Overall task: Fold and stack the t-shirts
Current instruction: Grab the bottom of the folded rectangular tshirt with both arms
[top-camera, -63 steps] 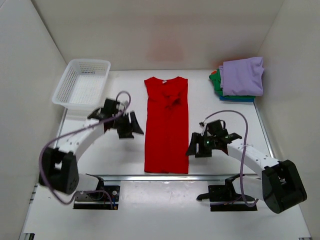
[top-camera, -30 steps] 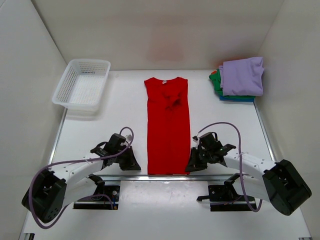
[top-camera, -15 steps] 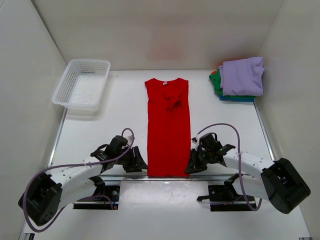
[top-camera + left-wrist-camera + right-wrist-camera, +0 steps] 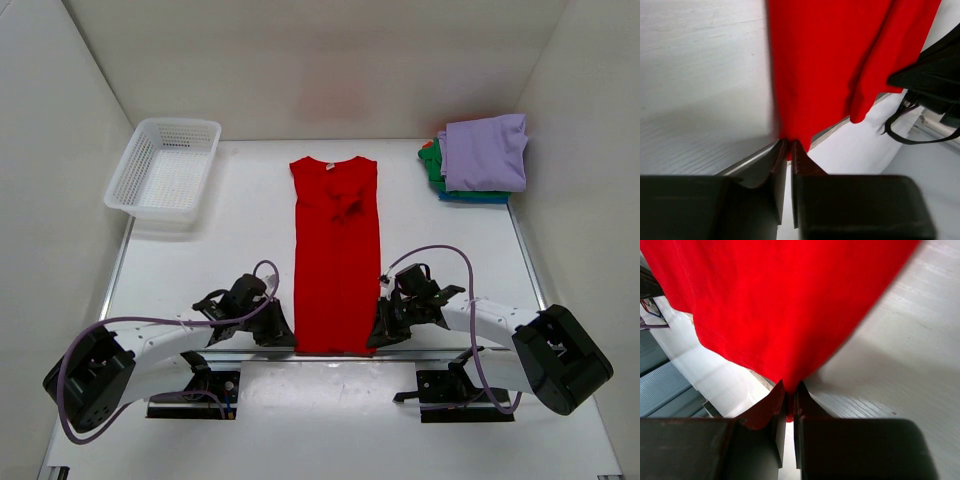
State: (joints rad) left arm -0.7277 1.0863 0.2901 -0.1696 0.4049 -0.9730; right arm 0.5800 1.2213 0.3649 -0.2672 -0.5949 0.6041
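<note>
The red t-shirt (image 4: 337, 250) lies flat in a long narrow strip down the middle of the table, collar at the far end. My left gripper (image 4: 284, 334) is at its near left corner. In the left wrist view this gripper (image 4: 789, 146) is shut on the red t-shirt (image 4: 830, 60), with the hem pinched between the tips. My right gripper (image 4: 378, 334) is at the near right corner. In the right wrist view that gripper (image 4: 790, 388) is shut on the red t-shirt (image 4: 775, 305) too. Folded t-shirts are stacked at the far right, a lavender one (image 4: 485, 150) over green (image 4: 432, 166) and teal (image 4: 470, 197).
A white mesh basket (image 4: 165, 165) stands at the far left of the table. The red shirt's hem lies at the table's near edge, by a metal rail (image 4: 250, 354). White walls close in the left, right and far sides.
My left gripper has moved down to the shirt's near left corner and closed on the hem. The right gripper has edged slightly left and closed on its corner.
</note>
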